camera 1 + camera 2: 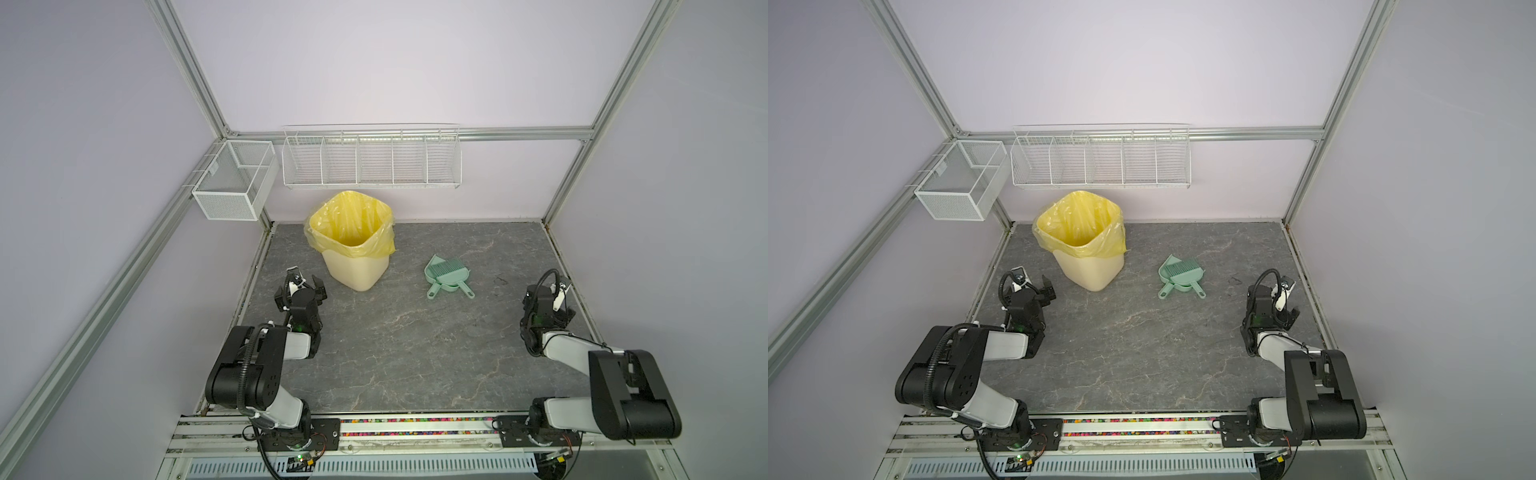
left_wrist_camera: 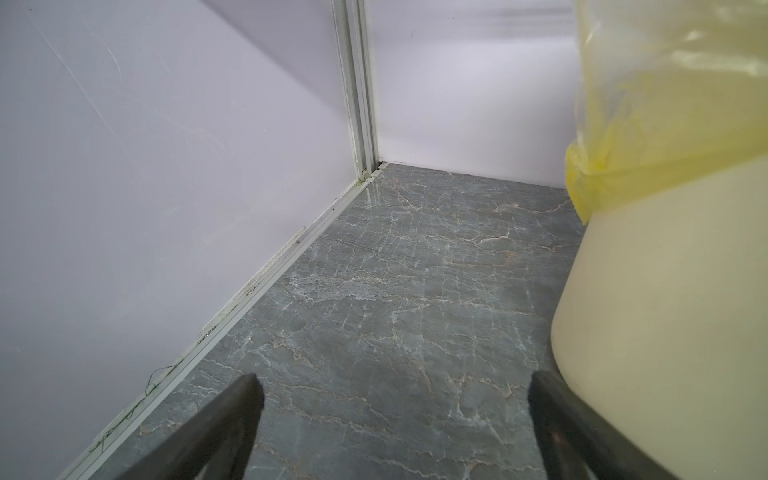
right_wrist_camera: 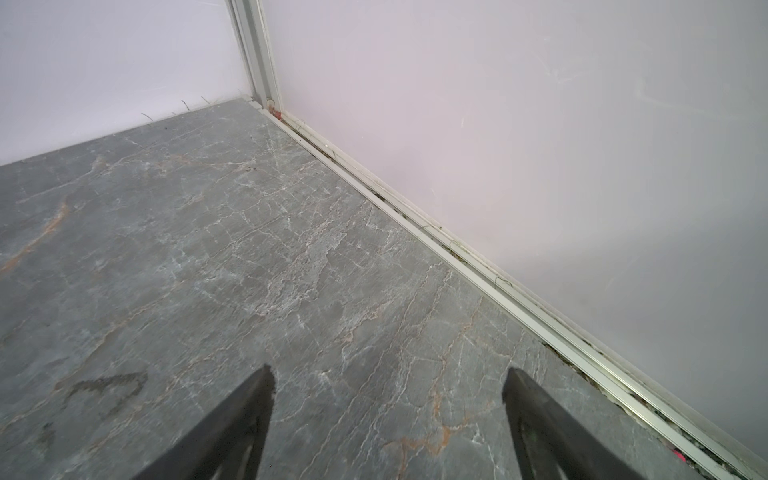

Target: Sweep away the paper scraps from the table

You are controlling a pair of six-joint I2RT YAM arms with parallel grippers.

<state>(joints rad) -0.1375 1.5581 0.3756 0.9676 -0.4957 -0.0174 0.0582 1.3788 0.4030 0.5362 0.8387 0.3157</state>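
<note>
Black fingers of the left gripper (image 2: 397, 384) stand spread as wide as they go, with only bare table (image 2: 395, 291) between them and nothing held. Right gripper (image 3: 390, 376): same, tips wide apart, empty, bare stone between them. Just beside the left jaws, on the side facing the other arm, rises the cream bin (image 2: 665, 291) with its yellow liner (image 2: 665, 104). Whether the nearer finger touches its wall I cannot tell. Between the two grippers and somewhat ahead of both lies the mint dustpan-and-brush set (image 1: 448, 276), brush nested in the pan, handles pointing back toward the arms. My guess is that it lies that way so either gripper can take a handle. Paper scraps: none visible on the table, ahead of, between or behind the jaws. Judgement: either the sweeping is done and the arms sit clear at the sides, or no scraps are laid out yet; the views do not settle it. The bin's contents cannot be made out past the liner. A dark smear (image 3: 104, 382) to the left of the right jaws reads as a stain, not paper. Coloured specks in the front rail (image 1: 415, 420), behind both grippers, are too small to identify.
</note>
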